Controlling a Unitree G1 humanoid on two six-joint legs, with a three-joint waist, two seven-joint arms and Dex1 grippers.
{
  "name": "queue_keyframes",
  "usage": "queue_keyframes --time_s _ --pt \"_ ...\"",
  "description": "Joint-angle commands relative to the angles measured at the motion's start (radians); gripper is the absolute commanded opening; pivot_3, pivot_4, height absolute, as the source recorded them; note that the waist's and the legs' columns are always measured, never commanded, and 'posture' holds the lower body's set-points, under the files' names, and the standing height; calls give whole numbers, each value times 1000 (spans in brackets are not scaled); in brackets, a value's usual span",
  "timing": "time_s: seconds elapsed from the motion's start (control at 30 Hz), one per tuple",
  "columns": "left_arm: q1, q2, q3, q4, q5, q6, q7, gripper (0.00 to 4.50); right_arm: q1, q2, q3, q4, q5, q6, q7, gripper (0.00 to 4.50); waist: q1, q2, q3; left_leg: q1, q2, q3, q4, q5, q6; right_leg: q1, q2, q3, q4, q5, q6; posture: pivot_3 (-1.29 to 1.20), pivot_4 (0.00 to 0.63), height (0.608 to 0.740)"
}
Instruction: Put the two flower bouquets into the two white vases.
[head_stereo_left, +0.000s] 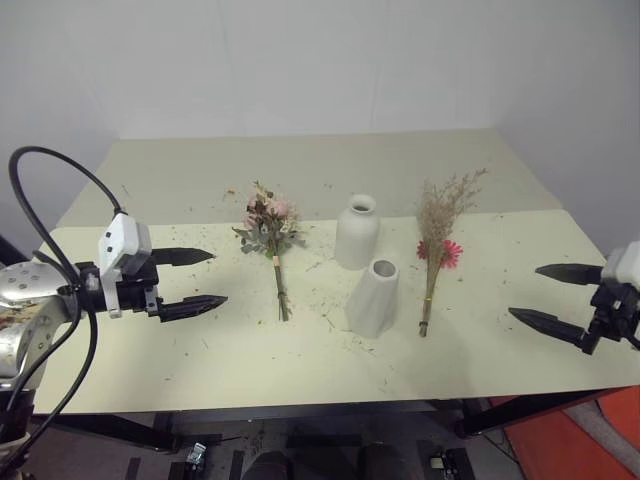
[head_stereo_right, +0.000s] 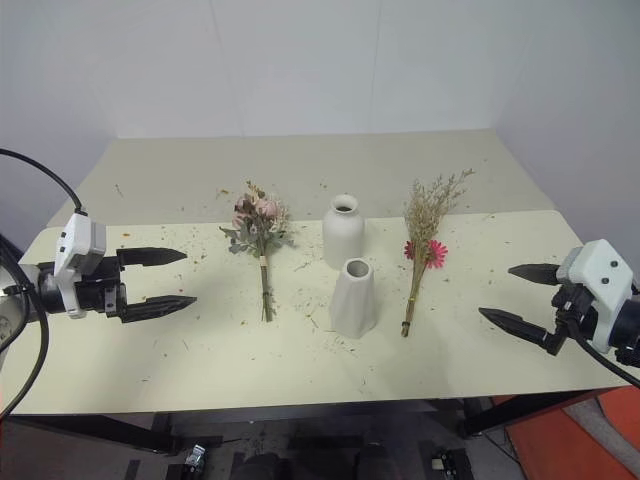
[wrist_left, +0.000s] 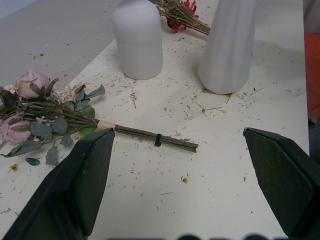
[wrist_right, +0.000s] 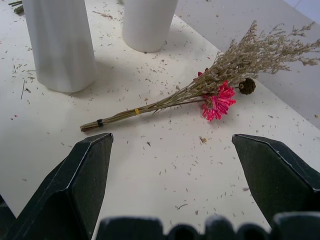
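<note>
- We see a pale table (head_stereo_left: 150, 370) strewn with dry plant crumbs, with all four task things laid out across its middle.
- The bunch of pink roses (head_stereo_left: 268, 232) lies flat on the left, blooms away from us, stems (wrist_left: 150, 136) pointing toward the near edge.
- The bottle-shaped white vase (head_stereo_left: 356, 232) stands upright in the centre, and the cone-shaped white vase (head_stereo_left: 373, 297) stands just in front of it, slightly to the right, also upright.
- The bundle of beige feathery sprigs (head_stereo_left: 437, 240) lies flat right of the vases, its red-pink daisy (wrist_right: 216, 104) beside the stalks.
- Our left gripper (head_stereo_left: 193, 278) hovers over the table's left side, jaws spread wide and grasping nothing.
- Our right gripper (head_stereo_right: 518, 293) hangs at the table's right edge, jaws likewise released and empty.
</note>
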Motion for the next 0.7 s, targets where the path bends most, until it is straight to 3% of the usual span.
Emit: queue_keyframes --time_s 0.03,0.33,0.47,0.7 --pt "3 3 44 -12 -19 -13 -2 4481 -24 -10 -15 6 10 -26 0 4500 2 0 0 0 0 0 0 0 0 0 0 0 0 0 0 0 150 740" --pt "21 18 47 -27 -16 28 19 4481 -72 -10 21 7 8 -20 -9 4500 3 0 0 0 0 0 0 0 0 0 0 0 0 0 0 0 150 740" --pt "-30 41 -10 -33 -2 127 61 4481 -119 -17 73 -4 -6 -1 -42 4500 2 0 0 0 0 0 0 0 0 0 0 0 1 0 0 0 150 740" --pt "-97 31 -65 -24 24 122 70 4481 -183 -26 132 -2 3 38 -64 4500 4 0 0 -1 0 0 0 0 0 -2 0 0 0 0 0 0 150 740"
